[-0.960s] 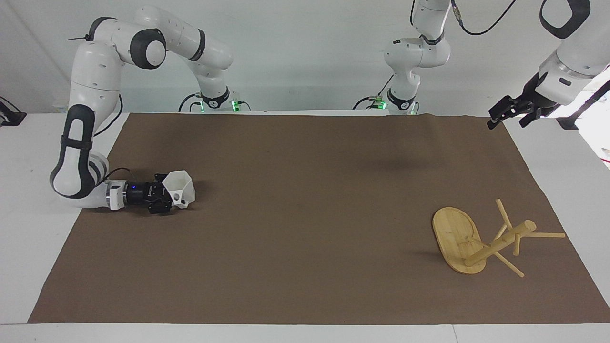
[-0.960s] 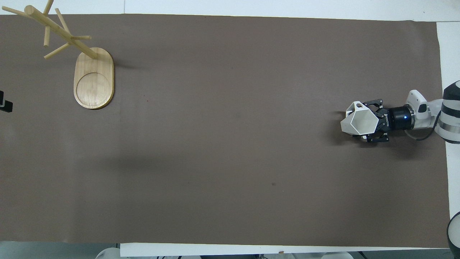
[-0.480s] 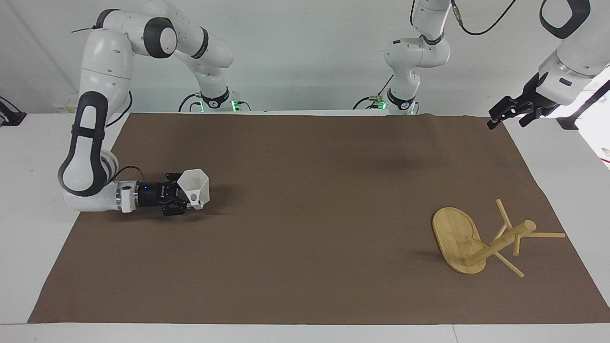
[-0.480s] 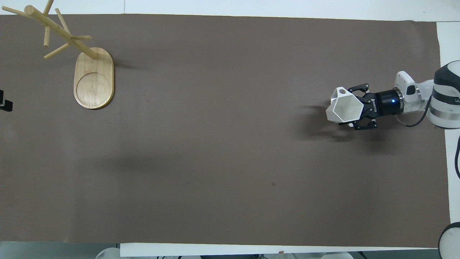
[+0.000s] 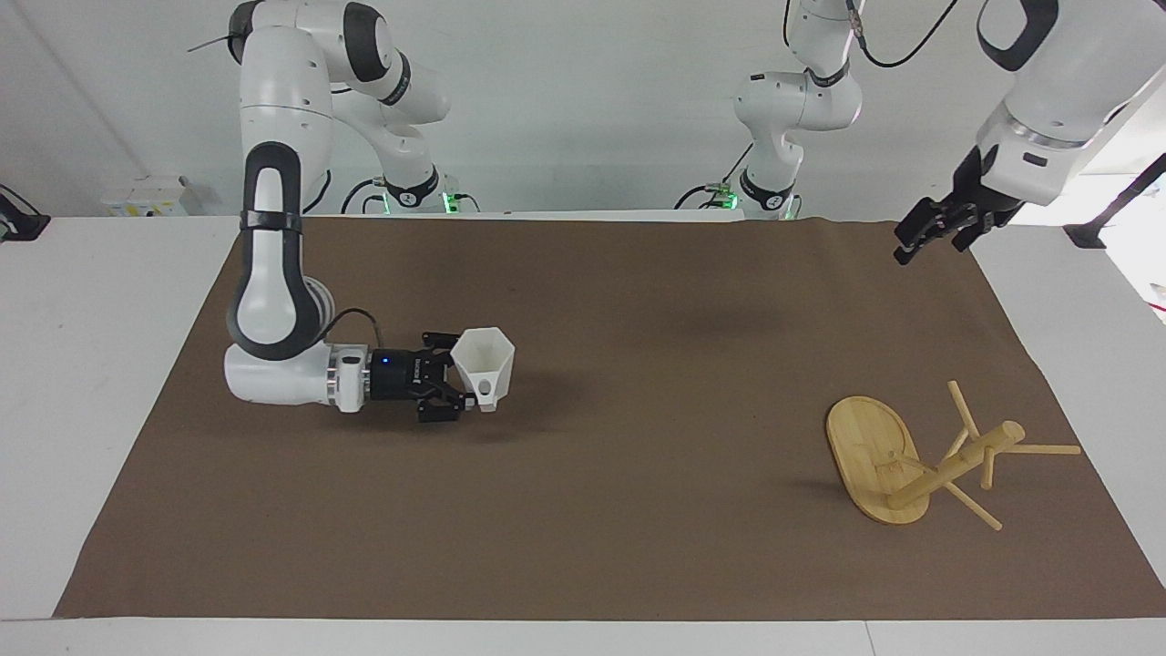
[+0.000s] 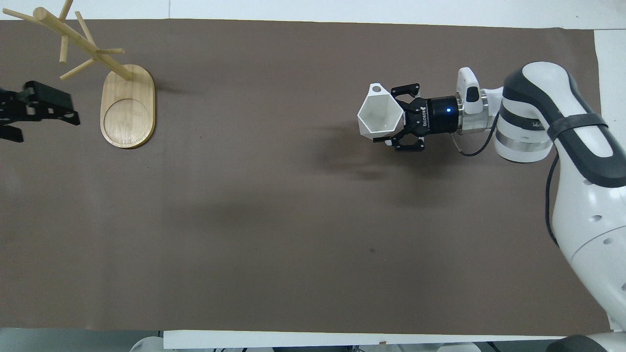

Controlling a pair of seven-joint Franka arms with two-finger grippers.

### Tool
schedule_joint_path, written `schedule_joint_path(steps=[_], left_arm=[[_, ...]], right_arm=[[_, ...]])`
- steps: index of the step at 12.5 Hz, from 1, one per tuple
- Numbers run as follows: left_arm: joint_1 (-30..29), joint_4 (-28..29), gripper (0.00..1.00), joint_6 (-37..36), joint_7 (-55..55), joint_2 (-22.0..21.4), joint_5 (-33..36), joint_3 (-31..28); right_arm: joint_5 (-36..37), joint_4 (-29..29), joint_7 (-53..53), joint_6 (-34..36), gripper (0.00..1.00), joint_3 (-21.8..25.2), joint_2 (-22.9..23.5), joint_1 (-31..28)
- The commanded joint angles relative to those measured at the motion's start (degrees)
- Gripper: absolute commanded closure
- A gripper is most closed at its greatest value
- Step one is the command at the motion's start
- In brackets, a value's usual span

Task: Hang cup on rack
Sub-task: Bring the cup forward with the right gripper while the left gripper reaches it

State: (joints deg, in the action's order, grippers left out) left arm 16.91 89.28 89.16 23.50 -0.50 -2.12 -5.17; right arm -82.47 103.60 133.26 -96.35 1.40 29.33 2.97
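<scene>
The right tool (image 5: 466, 381) was clamped on the cup (image 5: 485, 364), holding it around its body, both fingers outside the cup. The arm lay low and level, reaching in from the right arm's end of the desk (image 5: 100, 410), and the cup hung clear of the brown mat (image 5: 638, 383), with its shadow cast on the mat below. The cup was upright, mouth up, its faceted white sides tapering downward. In the overhead view the cup (image 6: 380, 116) showed its open hexagonal mouth, and the squarish handle with its round hole pointed away from the robots. The right tool (image 6: 398, 121) came at it from the side of the right arm's end.

The rack (image 5: 920, 456) stood on the mat near the corner at the left arm's end, by the edge farthest from the robots. Its oval bamboo base lay flat, the round post rising from the end of the base farther from the robots and thin pegs spreading from it. Rack and cup were well apart.

The left tool (image 5: 929, 235) hung in the air over the mat's edge at the left arm's end, its fingers apart and holding nothing. In the overhead view the left tool (image 6: 29, 110) appeared just beside the rack's base (image 6: 128, 115), not touching it.
</scene>
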Motion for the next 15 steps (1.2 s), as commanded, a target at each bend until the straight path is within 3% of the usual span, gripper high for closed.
schedule_joint_path(steps=[1,3,6,8,10,13,15], left_arm=[[8.3,2.8,0.00,8.1,13.8,0.8,-0.9,-0.5],[14.3,2.5,0.00,14.7,23.7,4.9,-0.8,-0.7],[19.4,-0.3,0.00,16.5,29.7,9.9,-0.3,-0.7],[19.6,-1.4,0.00,16.7,30.2,11.2,-0.4,-0.7],[19.8,-0.5,0.00,17.6,30.1,11.4,-0.3,-0.5],[19.9,0.5,0.01,18.9,30.0,13.9,-0.3,-0.5],[19.9,1.9,0.24,19.8,29.9,14.0,-0.5,-0.5]], right_arm=[[-6.3,0.9,-1.3,-4.2,0.80,0.3,-0.6,4.6],[-13.3,0.9,-1.3,-9.0,0.81,0.3,-0.6,11.1],[-17.2,0.9,-1.2,-15.1,0.82,0.2,-0.9,17.1],[-20.4,0.8,0.8,-21.1,0.82,0.0,-1.0,20.5],[-25.4,0.9,1.2,-22.9,0.82,0.1,-1.0,23.6],[-25.8,0.8,1.3,-23.4,0.81,0.1,-2.0,24.0],[-25.9,0.8,1.3,-23.4,0.81,0.1,-2.0,24.1]])
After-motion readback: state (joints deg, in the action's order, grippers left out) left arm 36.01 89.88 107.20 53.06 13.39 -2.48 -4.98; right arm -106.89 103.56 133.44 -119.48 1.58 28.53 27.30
